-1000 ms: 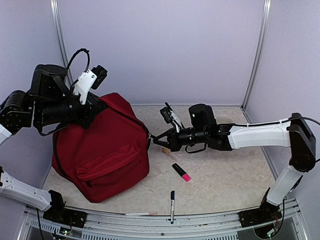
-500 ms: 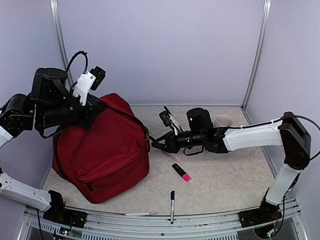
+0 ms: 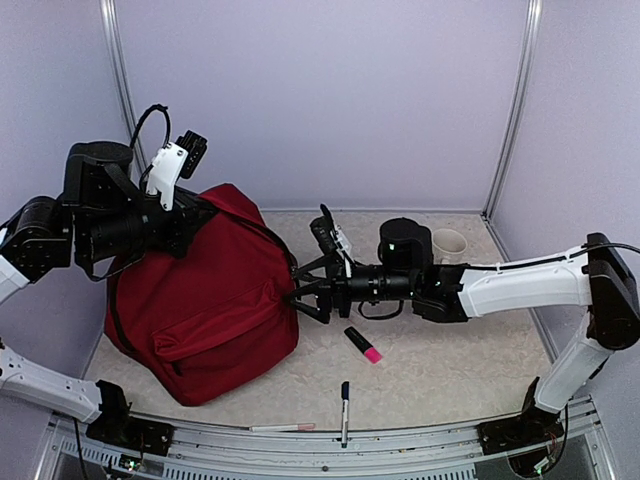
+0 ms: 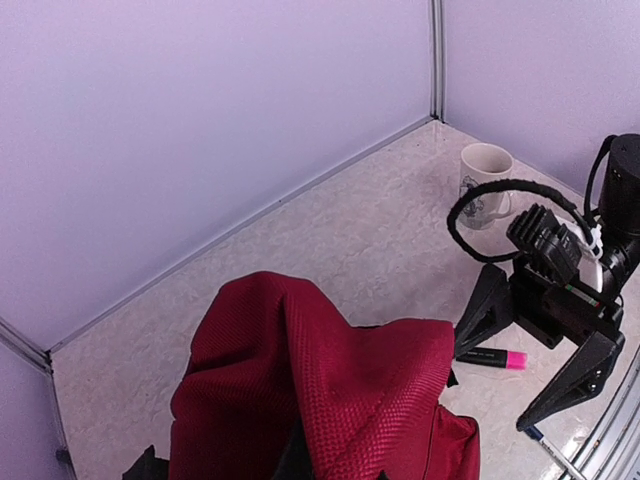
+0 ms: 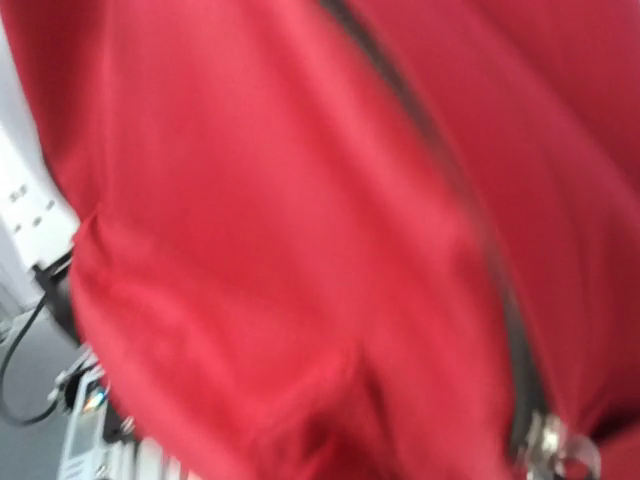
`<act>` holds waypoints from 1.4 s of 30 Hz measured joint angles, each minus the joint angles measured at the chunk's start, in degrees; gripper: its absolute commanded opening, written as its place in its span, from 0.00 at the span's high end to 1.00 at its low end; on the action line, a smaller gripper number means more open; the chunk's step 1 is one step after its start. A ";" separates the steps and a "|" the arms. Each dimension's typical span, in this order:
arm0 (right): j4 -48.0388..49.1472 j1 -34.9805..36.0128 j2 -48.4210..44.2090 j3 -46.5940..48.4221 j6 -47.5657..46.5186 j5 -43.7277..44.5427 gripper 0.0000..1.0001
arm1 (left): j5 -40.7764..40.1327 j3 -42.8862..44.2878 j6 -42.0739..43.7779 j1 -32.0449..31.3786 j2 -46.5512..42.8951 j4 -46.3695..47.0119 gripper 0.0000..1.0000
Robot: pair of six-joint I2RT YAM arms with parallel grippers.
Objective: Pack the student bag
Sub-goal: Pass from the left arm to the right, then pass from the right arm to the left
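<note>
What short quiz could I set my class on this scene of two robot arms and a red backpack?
1. True or false: the right hand has its jaws open at the side of the large dark red fabric backpack.
2. Which item lies nearest the right hand? A. white ceramic mug B. black highlighter with a pink cap C. dark blue pen
3. In a few words: what does the left hand appear to grip?

Key: 1 true. 2 B. 3 The fabric at the top of the backpack, which is pulled up in a peak.
</note>
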 measured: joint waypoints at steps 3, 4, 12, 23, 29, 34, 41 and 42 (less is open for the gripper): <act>-0.35 0.13 1.86 3.72 -1.20 2.80 0.01 | 0.46 -0.48 -0.20 0.00 -0.02 0.63 1.00; -0.52 0.11 2.36 4.85 -1.75 3.76 0.01 | 0.59 -0.59 -0.22 0.00 -0.07 0.83 1.00; -5.73 0.00 6.03 13.49 -7.58 9.57 0.57 | 2.29 -2.56 -0.13 0.00 -1.53 2.64 1.00; -11.45 -0.74 8.61 18.40 -10.75 7.13 1.00 | 2.84 -5.79 -0.66 0.04 -3.54 5.11 0.08; -14.88 -4.90 9.99 22.95 -10.58 2.82 1.00 | 4.50 -7.28 -2.89 -1.25 -6.32 5.88 0.01; -16.06 -9.64 11.98 25.77 -9.86 1.42 1.00 | 1.73 -9.31 -4.83 -3.56 -8.09 5.27 0.01; -17.22 -13.62 13.49 27.87 -8.81 0.24 1.00 | -8.31 -13.92 -12.94 -10.93 -7.87 -2.19 0.01; -17.25 -13.81 13.55 28.02 -8.61 0.22 1.00 | -9.46 -14.38 -14.75 -11.67 -8.07 -3.21 0.01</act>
